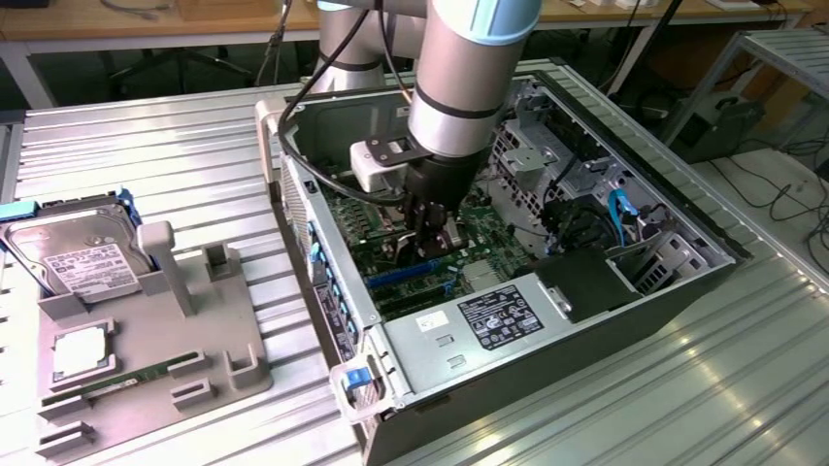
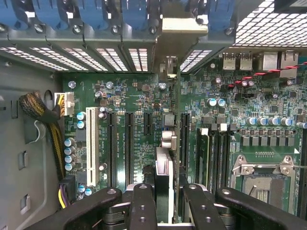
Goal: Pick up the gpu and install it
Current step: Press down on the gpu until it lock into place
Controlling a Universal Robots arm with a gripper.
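Note:
The gpu (image 2: 165, 165) stands on edge over the green motherboard (image 2: 134, 103), between the black expansion slots (image 2: 128, 143). Its pale metal bracket (image 2: 180, 24) reaches up to the slot openings in the case's rear wall. My gripper (image 2: 168, 194) is shut on the card, one black finger (image 2: 143, 203) on each side. In the exterior view the gripper (image 1: 434, 233) is deep inside the open computer case (image 1: 674, 282), low over the board. Whether the card's edge sits in a slot is hidden.
A white slot (image 2: 91, 143) and a cable bundle (image 2: 41, 108) lie beside the card; an empty CPU socket (image 2: 261, 177) is on the other side. Outside the case, a grey fixture (image 1: 194, 340) holds a hard drive (image 1: 84, 257) and a RAM stick (image 1: 130, 374). A power supply (image 1: 499, 316) fills the case's near corner.

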